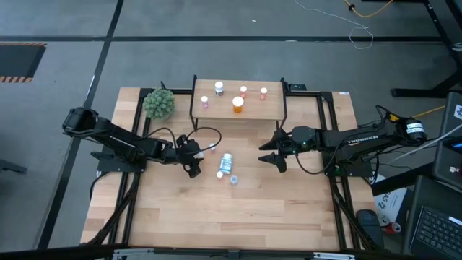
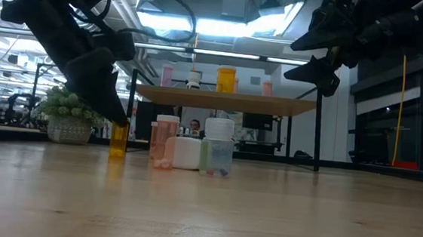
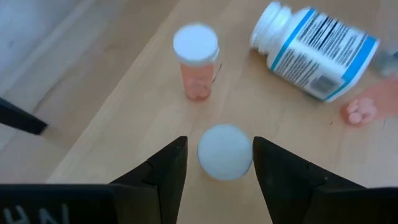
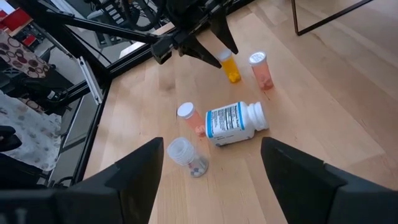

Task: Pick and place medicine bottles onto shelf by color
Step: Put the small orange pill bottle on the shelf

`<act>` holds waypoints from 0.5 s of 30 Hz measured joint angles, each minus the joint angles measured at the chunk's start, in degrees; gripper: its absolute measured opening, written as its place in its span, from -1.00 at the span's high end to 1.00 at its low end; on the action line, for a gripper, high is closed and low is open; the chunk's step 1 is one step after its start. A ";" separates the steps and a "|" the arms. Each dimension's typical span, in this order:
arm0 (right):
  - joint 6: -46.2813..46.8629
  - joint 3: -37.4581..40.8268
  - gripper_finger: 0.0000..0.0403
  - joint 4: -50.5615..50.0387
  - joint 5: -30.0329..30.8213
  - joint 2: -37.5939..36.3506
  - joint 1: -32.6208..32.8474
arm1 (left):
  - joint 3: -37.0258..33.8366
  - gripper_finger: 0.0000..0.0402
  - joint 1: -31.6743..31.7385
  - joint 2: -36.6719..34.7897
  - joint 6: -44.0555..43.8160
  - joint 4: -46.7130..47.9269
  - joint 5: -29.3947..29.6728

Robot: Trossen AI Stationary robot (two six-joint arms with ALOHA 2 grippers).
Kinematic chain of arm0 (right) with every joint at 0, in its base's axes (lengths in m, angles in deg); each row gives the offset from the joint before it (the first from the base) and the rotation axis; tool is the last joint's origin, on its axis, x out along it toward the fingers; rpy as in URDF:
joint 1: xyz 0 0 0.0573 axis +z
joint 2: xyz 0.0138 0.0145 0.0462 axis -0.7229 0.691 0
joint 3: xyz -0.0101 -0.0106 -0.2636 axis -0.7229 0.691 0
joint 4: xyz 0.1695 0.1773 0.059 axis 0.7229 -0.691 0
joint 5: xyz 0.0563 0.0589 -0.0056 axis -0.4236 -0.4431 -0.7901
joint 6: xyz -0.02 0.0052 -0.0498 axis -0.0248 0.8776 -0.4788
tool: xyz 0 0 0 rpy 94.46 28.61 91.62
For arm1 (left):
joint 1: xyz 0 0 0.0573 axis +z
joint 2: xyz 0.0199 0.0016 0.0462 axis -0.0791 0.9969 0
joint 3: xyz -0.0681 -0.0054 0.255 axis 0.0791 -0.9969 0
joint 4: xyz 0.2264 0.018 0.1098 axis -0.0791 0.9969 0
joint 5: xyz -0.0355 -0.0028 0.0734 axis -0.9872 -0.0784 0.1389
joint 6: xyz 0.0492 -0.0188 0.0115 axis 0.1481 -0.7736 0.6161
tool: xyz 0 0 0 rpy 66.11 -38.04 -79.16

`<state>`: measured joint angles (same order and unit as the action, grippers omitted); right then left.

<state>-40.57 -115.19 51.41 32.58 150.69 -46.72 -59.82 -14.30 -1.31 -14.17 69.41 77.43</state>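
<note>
The left hand [image 3: 214, 163] is low over the surface [image 1: 216, 209], in its middle part in front of the shelf [image 1: 238, 108], its two fingers set either side of the white cap of a small orange bottle [image 4: 231, 67]. The fingers stand apart with the cap between them and a sliver of gap on each side, so the bottle is bracketed, not clamped; it stands upright on the wood, which suits a straight pinch on the cap.

Just beside it stands a pink bottle [image 3: 196, 65], also upright and capped white. A larger white bottle with a blue label [image 3: 314, 50] lies on its side nearby, touching or nearly touching another small pink bottle [image 4: 189, 118]. A clear bottle [image 4: 186, 155] sits a little toward the near edge.

On the shelf, toward the far edge of the surface, a large orange bottle [image 1: 237, 104] already stands with a white one [image 1: 219, 88] and small pink ones [image 1: 204, 102] spaced apart, presumably grouped by colour. A green plant ball [image 1: 159, 103] sits by the shelf's left end.

The right hand [image 1: 273, 153] hovers above the surface right of the bottles, fingers wide apart and empty, likely waiting clear of the left arm's work.
</note>
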 joint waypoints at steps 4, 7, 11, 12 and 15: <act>-0.01 0.00 -0.36 0.00 -0.01 0.00 0.01 | 0.00 0.12 0.00 1.37 -0.03 -0.06 -0.13; -0.01 0.00 -0.36 0.00 -0.01 0.00 0.00 | 0.00 0.12 0.00 2.22 -0.02 0.04 -0.23; -0.01 0.00 -0.36 0.00 -0.01 0.00 0.00 | 0.00 0.12 0.00 2.22 -0.03 -0.08 -0.12; -0.01 0.00 -0.36 0.00 -0.01 0.00 0.01 | 0.00 0.12 0.00 2.20 -0.05 -0.12 0.12; -0.01 0.00 -0.36 0.00 -0.03 0.00 0.00 | 0.00 0.12 0.00 2.20 -0.07 -0.09 0.29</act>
<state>-40.58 -115.19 51.41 32.55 150.69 -46.72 -59.82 -14.30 0.89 -14.23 69.31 77.72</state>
